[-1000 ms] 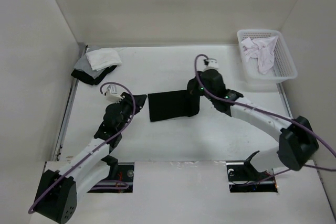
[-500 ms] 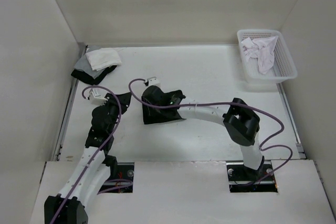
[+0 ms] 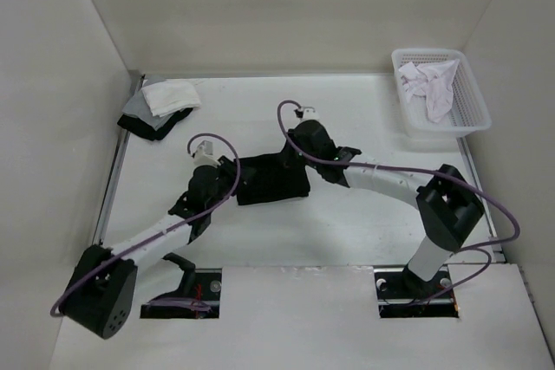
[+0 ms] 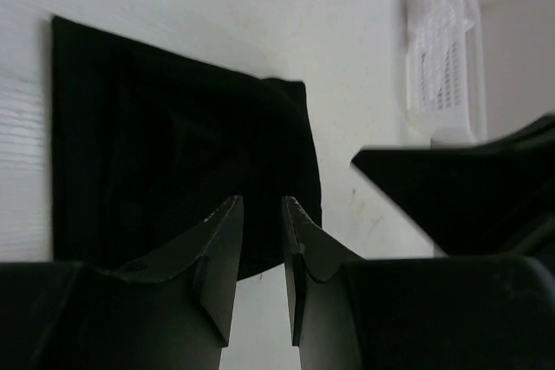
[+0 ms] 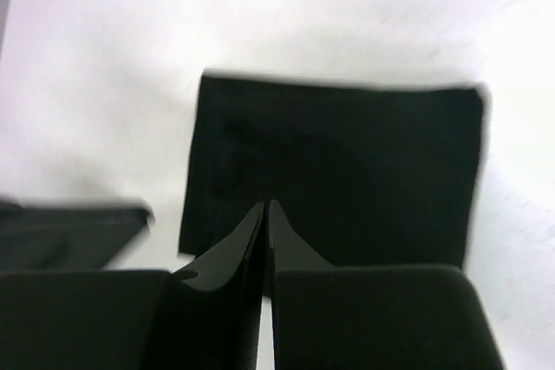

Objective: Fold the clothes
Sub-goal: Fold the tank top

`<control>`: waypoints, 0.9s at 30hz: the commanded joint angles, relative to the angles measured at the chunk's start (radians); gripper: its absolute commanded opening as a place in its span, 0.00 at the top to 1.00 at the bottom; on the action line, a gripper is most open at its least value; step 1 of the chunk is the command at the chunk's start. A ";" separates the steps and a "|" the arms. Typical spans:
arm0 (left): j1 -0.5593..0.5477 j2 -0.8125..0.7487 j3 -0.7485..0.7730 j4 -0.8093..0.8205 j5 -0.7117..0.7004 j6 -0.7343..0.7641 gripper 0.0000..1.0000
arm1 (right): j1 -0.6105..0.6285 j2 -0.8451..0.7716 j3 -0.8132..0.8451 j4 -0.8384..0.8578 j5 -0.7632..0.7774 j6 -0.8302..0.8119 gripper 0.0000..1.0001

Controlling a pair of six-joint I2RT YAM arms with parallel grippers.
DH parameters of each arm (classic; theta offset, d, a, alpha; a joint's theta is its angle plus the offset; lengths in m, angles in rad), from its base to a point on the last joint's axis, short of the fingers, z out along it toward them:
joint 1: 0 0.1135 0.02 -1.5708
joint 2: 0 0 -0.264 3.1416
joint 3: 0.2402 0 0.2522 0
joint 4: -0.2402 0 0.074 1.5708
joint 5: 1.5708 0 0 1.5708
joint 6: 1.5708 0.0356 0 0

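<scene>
Black shirt (image 3: 273,178): lying flat in the middle of the table (image 3: 364,214), folded into a rectangle. Hovering at its left edge, left gripper (image 4: 263,201), fingers standing slightly parted, pinching nothing. Hanging over its far side, right gripper (image 5: 264,205), fingers pressing together, clasping no fabric. Farther back, resting far left: stacked white, grey and black cloths (image 3: 159,106). Sitting far right: white basket (image 3: 438,134), holding a crumpled white garment (image 3: 431,84).
</scene>
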 commanded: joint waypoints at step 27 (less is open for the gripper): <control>0.050 0.282 -0.033 0.159 0.032 -0.007 0.79 | -0.270 0.204 -0.129 0.241 -0.227 0.236 0.91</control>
